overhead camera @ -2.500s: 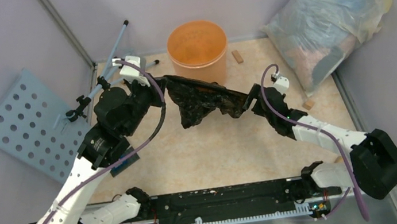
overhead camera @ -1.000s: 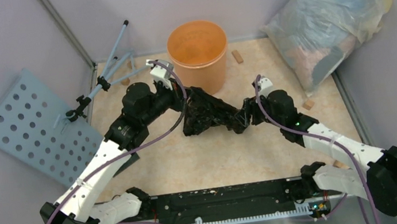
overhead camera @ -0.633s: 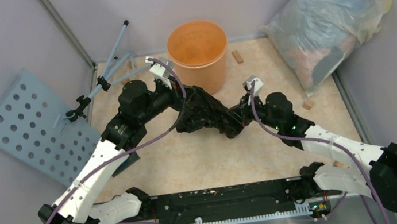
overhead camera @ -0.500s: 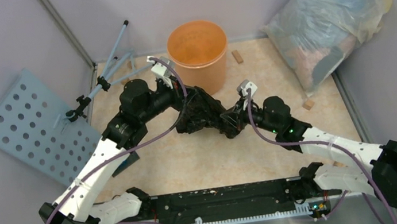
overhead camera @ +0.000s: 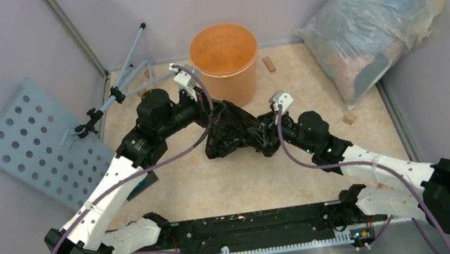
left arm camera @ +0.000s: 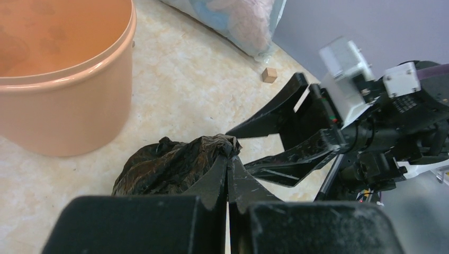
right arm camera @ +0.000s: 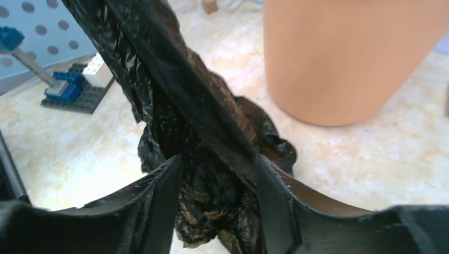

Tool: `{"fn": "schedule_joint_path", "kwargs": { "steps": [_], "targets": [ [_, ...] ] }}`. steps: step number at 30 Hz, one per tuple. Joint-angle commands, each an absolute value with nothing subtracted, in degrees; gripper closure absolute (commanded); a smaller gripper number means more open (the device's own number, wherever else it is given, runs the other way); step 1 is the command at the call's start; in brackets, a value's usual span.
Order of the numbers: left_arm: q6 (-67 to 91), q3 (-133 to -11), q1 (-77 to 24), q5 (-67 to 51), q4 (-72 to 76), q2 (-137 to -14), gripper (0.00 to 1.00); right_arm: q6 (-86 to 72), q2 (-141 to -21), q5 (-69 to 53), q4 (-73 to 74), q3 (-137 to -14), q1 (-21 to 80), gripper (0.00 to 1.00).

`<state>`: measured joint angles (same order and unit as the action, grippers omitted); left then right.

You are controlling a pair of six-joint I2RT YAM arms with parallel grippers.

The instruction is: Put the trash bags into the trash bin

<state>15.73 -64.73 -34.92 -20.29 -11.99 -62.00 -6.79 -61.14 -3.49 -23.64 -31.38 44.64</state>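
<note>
At the far left a pale blue perforated panel (overhead camera: 34, 142) leans beside the counter (overhead camera: 248, 176), and a thin grey-blue tripod (overhead camera: 126, 71) lies tipped against the wall corner next to it. In the right wrist view a small stack of blue, white and black toy bricks (right arm camera: 74, 87) sits on the counter near that panel.

The left gripper (left arm camera: 227, 159) is fully closed. Its two fingers are pressed together and pinch a corner of the black trash bag (left arm camera: 164, 164) at their tips. From above, this gripper (overhead camera: 210, 112) is just in front of the orange trash bin (overhead camera: 223, 51), near the left side of its base.

The trash bag (overhead camera: 233, 132) is outside the bin, hanging crinkled in the air above the counter just in front of it, between the two grippers. One twisted band rises from the rest toward the left gripper.

The right gripper (right arm camera: 217, 159) meets the bag from the right side. Its jaws are parted about halfway, and the twisted band of black plastic (right arm camera: 212, 132) runs through the gap between them. Whether the fingers press on it cannot be told.

A small wooden block (overhead camera: 269, 63) lies to the right of the bin, and another (overhead camera: 349, 118) lies near the right wall. A large translucent stuffed bag (overhead camera: 373, 22) fills the far right corner.
</note>
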Motion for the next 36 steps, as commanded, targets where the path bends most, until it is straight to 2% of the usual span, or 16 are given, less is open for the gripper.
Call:
{"fn": "schedule_joint_path", "kwargs": {
  "steps": [1, 5, 10, 20, 27, 30, 32, 35, 36],
  "targets": [
    [15.4, -65.9, -34.9, -20.9, -11.7, -59.8, 1.00, -2.8, -55.0, 3.1, -21.3, -31.0, 45.2, 0.42],
    [15.1, -65.5, -34.9, -21.3, -12.6, -59.0, 1.00, -0.7, -53.5, 6.5, -18.3, -30.5, 45.2, 0.35],
    [14.6, -65.3, -34.9, -20.8, -13.8, -57.9, 1.00, 2.5, -55.6, 4.3, -16.8, -32.0, 45.2, 0.35],
    [13.8, -65.0, -34.9, -20.5, -14.3, -56.1, 1.00, 3.8, -61.3, -4.3, -17.1, -34.7, 45.2, 0.38],
    [13.2, -65.0, -34.9, -20.7, -14.6, -56.1, 1.00, 2.5, -63.9, -4.7, -19.8, -36.4, 45.2, 0.46],
    [13.0, -64.8, -34.9, -20.6, -14.8, -56.1, 1.00, 1.9, -65.0, -5.8, -20.5, -37.6, 45.2, 0.56],
    [12.8, -64.9, -34.8, -20.4, -15.0, -56.0, 1.00, 1.7, -65.8, -6.3, -20.4, -38.6, 45.2, 0.71],
    [12.3, -64.9, -34.9, -19.9, -15.3, -55.8, 1.00, 0.8, -66.5, -4.8, -19.9, -39.7, 45.2, 1.00],
    [12.2, -64.9, -34.9, -19.7, -15.4, -55.7, 1.00, 0.5, -66.3, -3.0, -19.8, -39.9, 45.2, 1.00]
  ]
}}
